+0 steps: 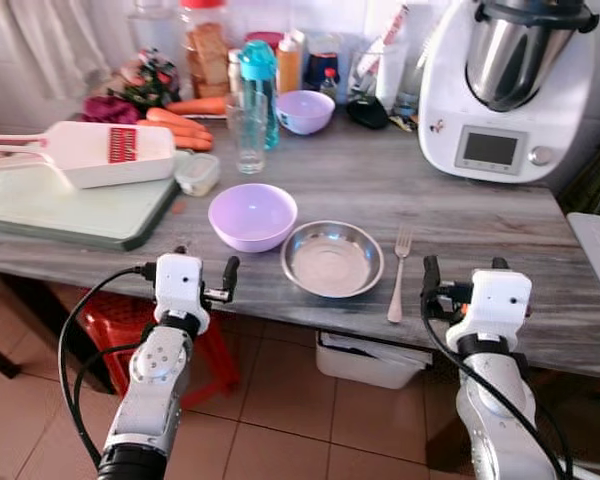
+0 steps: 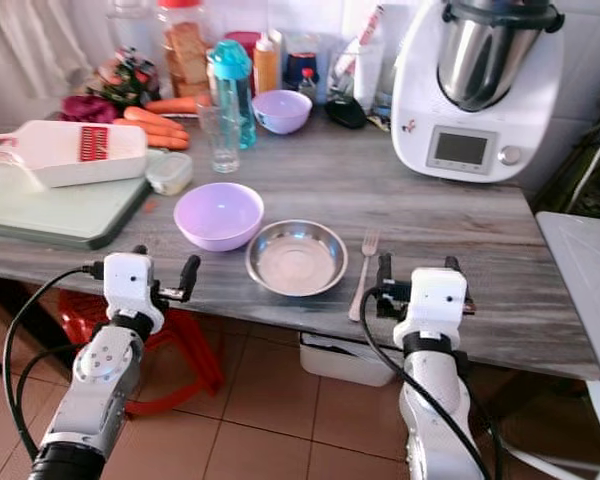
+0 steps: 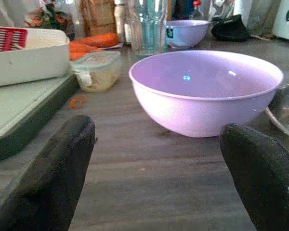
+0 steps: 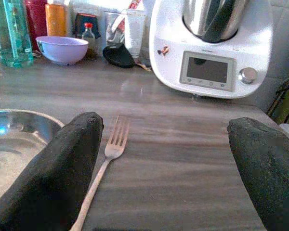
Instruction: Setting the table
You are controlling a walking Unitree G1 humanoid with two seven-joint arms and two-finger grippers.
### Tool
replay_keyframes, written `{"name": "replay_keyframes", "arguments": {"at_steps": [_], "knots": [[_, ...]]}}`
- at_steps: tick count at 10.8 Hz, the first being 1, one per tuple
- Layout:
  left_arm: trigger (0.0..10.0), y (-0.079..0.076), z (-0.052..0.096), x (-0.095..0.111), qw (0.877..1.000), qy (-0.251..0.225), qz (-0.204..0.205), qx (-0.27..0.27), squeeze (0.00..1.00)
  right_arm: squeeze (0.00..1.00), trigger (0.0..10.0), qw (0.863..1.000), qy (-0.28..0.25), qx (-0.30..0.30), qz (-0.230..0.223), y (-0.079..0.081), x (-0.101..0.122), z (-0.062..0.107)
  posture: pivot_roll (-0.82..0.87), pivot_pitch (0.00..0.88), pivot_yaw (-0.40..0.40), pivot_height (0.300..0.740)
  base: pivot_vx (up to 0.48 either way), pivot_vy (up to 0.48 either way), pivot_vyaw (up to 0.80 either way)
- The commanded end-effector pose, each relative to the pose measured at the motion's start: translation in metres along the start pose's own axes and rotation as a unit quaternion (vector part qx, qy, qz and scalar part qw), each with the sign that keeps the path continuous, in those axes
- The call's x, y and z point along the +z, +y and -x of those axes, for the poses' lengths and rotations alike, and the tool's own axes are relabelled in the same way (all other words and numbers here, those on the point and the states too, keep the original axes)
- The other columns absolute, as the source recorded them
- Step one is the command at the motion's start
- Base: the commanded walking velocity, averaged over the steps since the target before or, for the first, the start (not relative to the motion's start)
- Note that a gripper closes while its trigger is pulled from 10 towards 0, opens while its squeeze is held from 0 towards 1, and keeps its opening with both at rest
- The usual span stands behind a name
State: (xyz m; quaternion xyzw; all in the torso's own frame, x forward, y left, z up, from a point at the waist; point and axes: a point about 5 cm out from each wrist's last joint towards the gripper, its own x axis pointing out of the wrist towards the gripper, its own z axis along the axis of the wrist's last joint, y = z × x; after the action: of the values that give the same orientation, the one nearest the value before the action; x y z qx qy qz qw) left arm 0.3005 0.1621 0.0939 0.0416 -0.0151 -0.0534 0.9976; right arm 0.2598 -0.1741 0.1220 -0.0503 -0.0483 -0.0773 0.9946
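A lilac bowl [image 1: 252, 215] stands near the front of the grey wooden table [image 1: 380, 190]. To its right is a shallow steel bowl [image 1: 332, 258], and right of that lies a fork [image 1: 399, 270], tines pointing away from me. My left gripper [image 1: 202, 264] hovers open at the table's front edge, just short of the lilac bowl [image 3: 207, 91]. At the edge on the other side, my right gripper [image 1: 465, 268] is open too, with the fork [image 4: 103, 163] near its left finger. Further back stand a clear glass [image 1: 247, 130] and a second lilac bowl [image 1: 305, 110].
A white food processor [image 1: 505, 85] fills the back right. At the left, a white slicer [image 1: 100, 152] rests on a green cutting board [image 1: 60, 205], beside a small lidded container [image 1: 197, 173], carrots [image 1: 180, 125] and a teal bottle [image 1: 260, 80]. Under the table stand a red stool [image 1: 110, 320] and a white bin [image 1: 370, 360].
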Motion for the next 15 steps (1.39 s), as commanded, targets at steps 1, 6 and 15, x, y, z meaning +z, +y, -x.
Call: {"name": "replay_keyframes", "arguments": {"at_steps": [1, 6, 15], "knots": [[10.0, 0.0, -0.003, 0.002, 1.0, -0.004, -0.006, 0.0, 0.0, 0.0, 10.0, 1.0, -0.006, -0.003, -0.003, -0.001, 0.002, -0.002, -0.01, 0.0, 0.008, 0.74, 0.0, 0.0, 0.0], [10.0, -0.003, -0.004, 0.002, 1.0, -0.003, -0.008, -0.003, 0.0, 0.0, 10.0, 1.0, -0.006, -0.008, -0.011, -0.003, 0.001, -0.006, -0.02, 0.0, 0.011, 0.74, -0.283, 0.0, 0.0], [10.0, -0.011, -0.003, -0.002, 0.999, -0.006, -0.021, -0.027, 0.0, 0.0, 10.0, 1.0, -0.005, -0.007, -0.012, -0.004, 0.001, -0.007, -0.03, 0.0, 0.006, 0.74, -0.231, 0.0, 0.0]]}}
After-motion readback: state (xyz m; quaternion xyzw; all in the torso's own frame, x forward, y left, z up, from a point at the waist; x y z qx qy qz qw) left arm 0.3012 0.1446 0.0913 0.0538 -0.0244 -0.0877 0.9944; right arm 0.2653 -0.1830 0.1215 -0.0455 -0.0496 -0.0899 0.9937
